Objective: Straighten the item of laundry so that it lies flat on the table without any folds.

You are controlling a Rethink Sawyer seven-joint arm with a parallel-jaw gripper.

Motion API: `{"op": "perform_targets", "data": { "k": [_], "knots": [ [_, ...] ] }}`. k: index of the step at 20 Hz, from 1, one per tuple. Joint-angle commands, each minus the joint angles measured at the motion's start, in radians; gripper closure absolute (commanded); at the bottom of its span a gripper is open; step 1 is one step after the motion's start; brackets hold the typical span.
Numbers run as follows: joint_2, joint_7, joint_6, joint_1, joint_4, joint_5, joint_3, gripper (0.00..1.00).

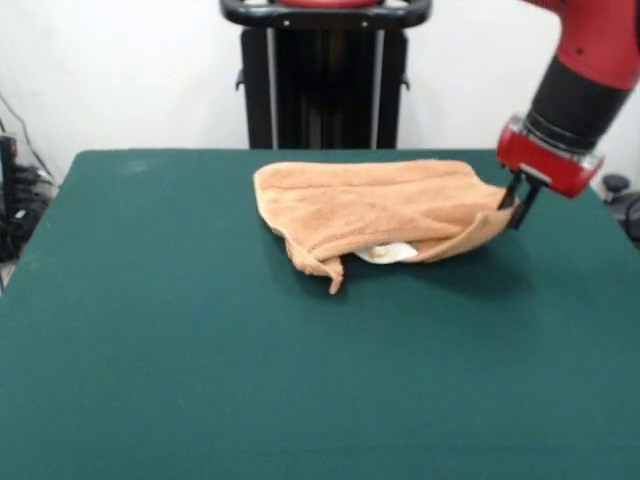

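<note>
The light orange-tan towel (375,208) lies folded over itself on the far half of the dark green table (200,350). Its small white label (385,253) peeks out under the front fold. A twisted corner points toward the camera at the towel's front left. My gripper (514,207) comes in from the upper right and is shut on the towel's right corner, which is lifted slightly off the cloth.
The robot's black pedestal (325,75) stands behind the table's far edge. Dark cables and gear (15,200) sit off the table's left side.
</note>
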Motion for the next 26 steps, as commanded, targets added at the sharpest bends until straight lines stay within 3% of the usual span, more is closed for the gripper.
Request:
{"op": "perform_targets", "data": {
  "k": [1,8,11,17,26],
  "knots": [
    [0.117,0.359,0.076,0.033,-0.222,0.014,-0.025,1.00],
    [0.096,0.359,0.013,0.086,-0.208,-0.061,-0.182,1.00],
    [0.117,0.448,-0.065,0.146,-0.159,-0.032,-0.274,1.00],
    [0.242,0.611,-0.144,0.267,-0.087,0.037,-0.471,1.00],
    [0.306,0.697,-0.269,0.350,0.040,0.081,-0.508,1.00]
  ]
}}
